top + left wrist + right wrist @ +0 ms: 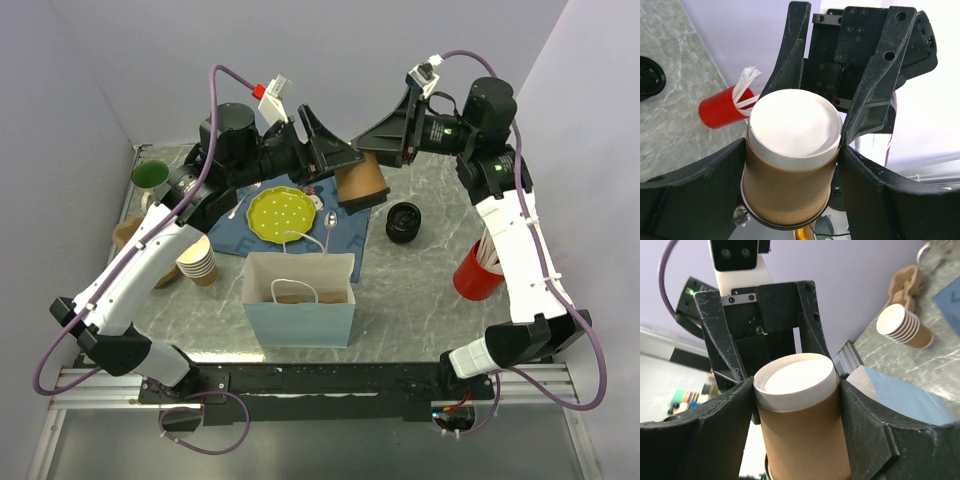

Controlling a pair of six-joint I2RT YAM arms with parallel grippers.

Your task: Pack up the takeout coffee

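The takeout coffee [362,180] is a brown paper cup with a black lid [366,203]. It hangs in the air above the back of the table, tilted, with the lid toward the near side. My left gripper [338,163] grips it from the left and my right gripper [386,150] from the right. In the left wrist view the cup [790,185] sits between my left fingers [715,185], its white base toward the camera. In the right wrist view the cup [800,435] is clamped between my right fingers [865,425].
An open light-blue paper bag [300,310] stands at the near middle, also in the right wrist view [900,395]. A yellow plate [280,213] and a spoon [330,225] lie on a blue mat. There are stacked tan cups [198,262], a green mug [150,175], a red cup [478,270] and a black round object [404,221].
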